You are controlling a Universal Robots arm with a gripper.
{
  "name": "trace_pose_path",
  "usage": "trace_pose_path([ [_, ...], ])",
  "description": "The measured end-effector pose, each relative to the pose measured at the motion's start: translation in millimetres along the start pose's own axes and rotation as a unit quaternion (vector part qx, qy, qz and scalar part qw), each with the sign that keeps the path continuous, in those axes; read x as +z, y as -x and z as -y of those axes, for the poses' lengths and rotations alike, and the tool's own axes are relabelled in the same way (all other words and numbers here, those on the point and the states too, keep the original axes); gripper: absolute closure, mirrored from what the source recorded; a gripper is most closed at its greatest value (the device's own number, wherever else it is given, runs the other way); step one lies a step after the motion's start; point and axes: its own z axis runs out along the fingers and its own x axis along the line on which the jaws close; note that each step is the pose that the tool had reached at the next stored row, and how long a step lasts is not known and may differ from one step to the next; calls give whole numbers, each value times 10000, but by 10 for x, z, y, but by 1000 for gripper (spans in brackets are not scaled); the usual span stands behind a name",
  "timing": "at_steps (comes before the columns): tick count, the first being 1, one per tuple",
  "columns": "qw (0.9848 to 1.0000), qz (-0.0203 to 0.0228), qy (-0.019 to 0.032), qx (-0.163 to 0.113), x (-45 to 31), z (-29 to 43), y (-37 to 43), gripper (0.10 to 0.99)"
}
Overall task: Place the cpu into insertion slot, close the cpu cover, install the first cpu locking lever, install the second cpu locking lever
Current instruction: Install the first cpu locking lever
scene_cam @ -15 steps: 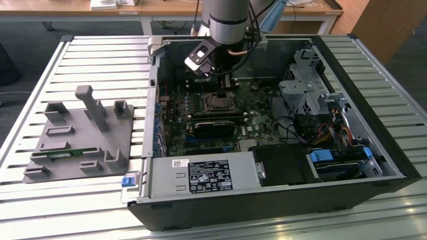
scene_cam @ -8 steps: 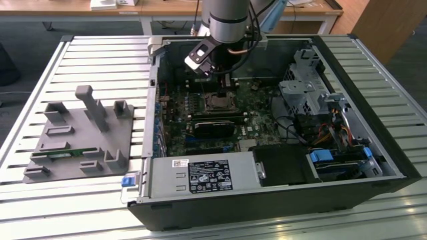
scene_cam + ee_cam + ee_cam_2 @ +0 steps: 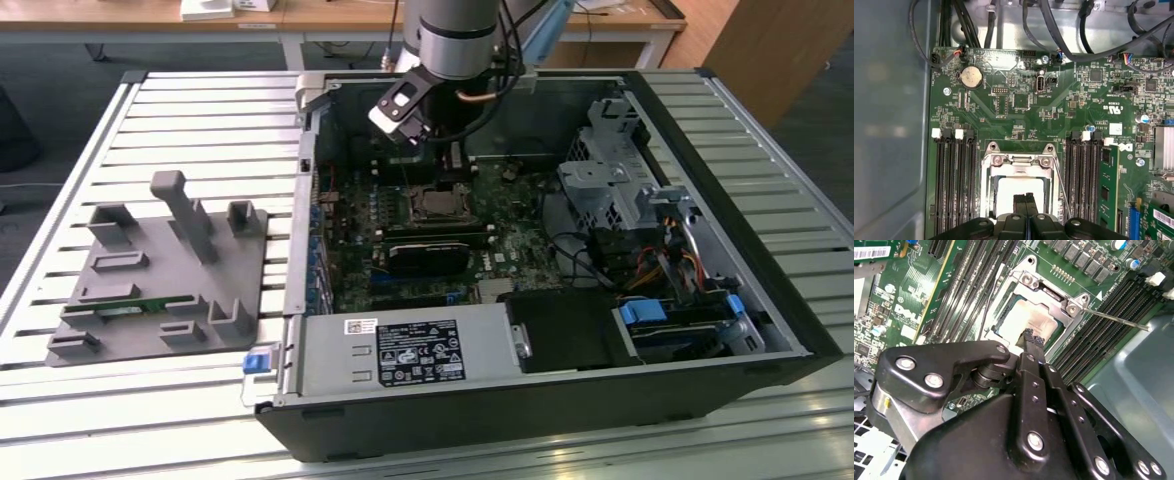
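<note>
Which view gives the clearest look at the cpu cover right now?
First wrist view: the cpu cover sits square-on, frame and hinge edge visible, gripper over its window. Second wrist view shows it slanted, partly behind the gripper; exterior view shows it distant under the arm.

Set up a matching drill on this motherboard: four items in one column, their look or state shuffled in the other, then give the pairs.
Items
1. cpu
2. coin cell battery
3. locking lever
4. end effector

Descriptions
A. thin metal rod beside the cpu cover
B. fingers together, over the chip
C. round silver disc on the motherboard
D. silver top showing through the cover's window

Pairs: 1-D, 2-C, 3-A, 4-B
</note>
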Motion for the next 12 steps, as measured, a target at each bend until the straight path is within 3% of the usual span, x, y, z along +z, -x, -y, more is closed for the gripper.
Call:
trace_pose_path([
  [12, 10000, 7, 0, 0, -109, -1, 3, 980],
])
